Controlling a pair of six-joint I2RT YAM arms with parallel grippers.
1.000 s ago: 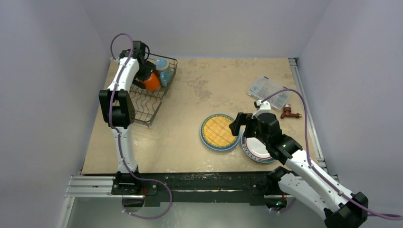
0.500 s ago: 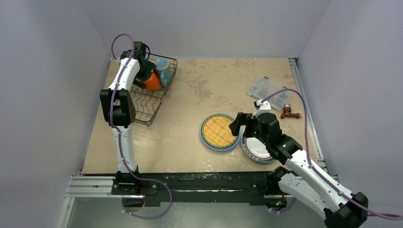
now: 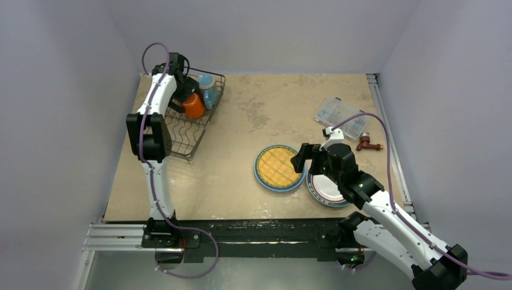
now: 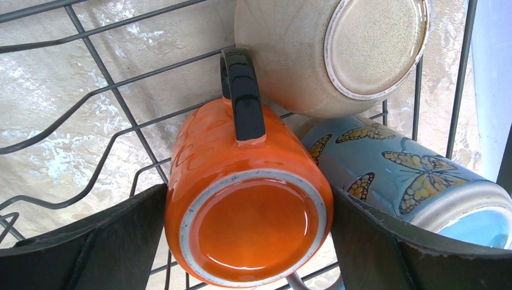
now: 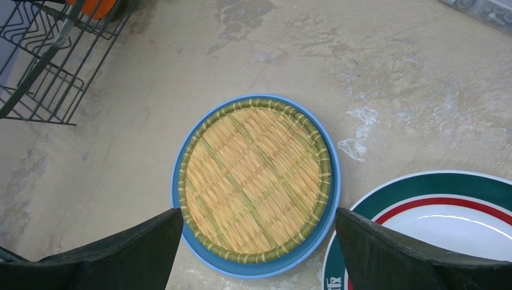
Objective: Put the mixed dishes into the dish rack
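The dish rack (image 3: 187,142) stands at the far left. My left gripper (image 3: 188,101) reaches into it, open around the orange cup (image 4: 241,199), whose base faces the wrist camera. Its fingers (image 4: 96,241) flank both sides. The cream cup (image 4: 302,54) and the blue mug (image 4: 398,169) with butterflies lie against it in the rack. My right gripper (image 3: 300,162) is open and empty, hovering over the yellow woven plate (image 5: 256,181), which lies on the plain blue plate (image 5: 284,263). The white teal-rimmed plate (image 5: 435,223) lies just right of it. The red-dotted plate is out of view.
A clear plastic compartment box (image 3: 343,116) sits at the far right, with a small red-brown object (image 3: 367,144) beside it. The rack's near half (image 3: 181,130) holds nothing. Metal rails run along the table's right and near edges.
My left gripper has shifted very slightly around the orange cup inside the rack. The right arm and the plates have not moved.
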